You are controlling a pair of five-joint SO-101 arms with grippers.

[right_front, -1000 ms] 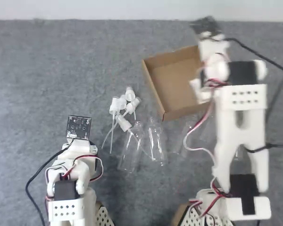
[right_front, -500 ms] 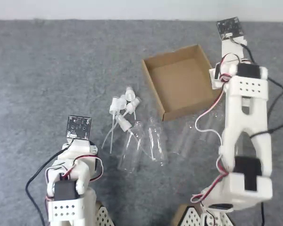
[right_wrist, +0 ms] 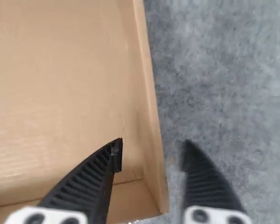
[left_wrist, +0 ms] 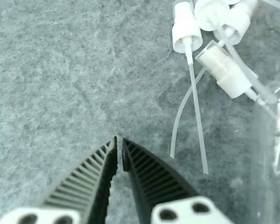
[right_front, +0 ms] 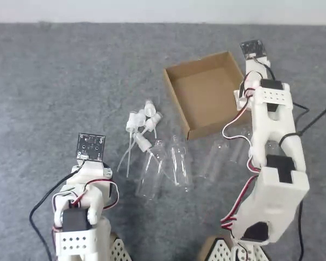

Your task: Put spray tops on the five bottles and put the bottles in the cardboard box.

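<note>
Right claw [right_wrist: 151, 148]: spread, straddling the wall of the box [right_wrist: 148, 84], one finger inside.
Left claw [left_wrist: 119, 140]: pressed together, near the spray tops [left_wrist: 219, 56].

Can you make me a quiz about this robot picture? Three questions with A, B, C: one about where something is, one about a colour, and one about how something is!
1. Where is the right gripper?
A. Resting on the other arm
B. At the cardboard box, one finger inside its wall and one outside
C. Far off past the table's edge

2. What colour are the spray tops?
A. White
B. Red
C. Green

3. How are the bottles?
A. Lying on the grey carpet, no tops on
B. Standing up with tops on
C. Packed in the box

Answers:
1 B: the right wrist view shows the box wall between the open fingers.
2 A: the left wrist view shows them white, with clear tubes.
3 A: the high view shows them on their sides beside the box, which has nothing in it.
</note>
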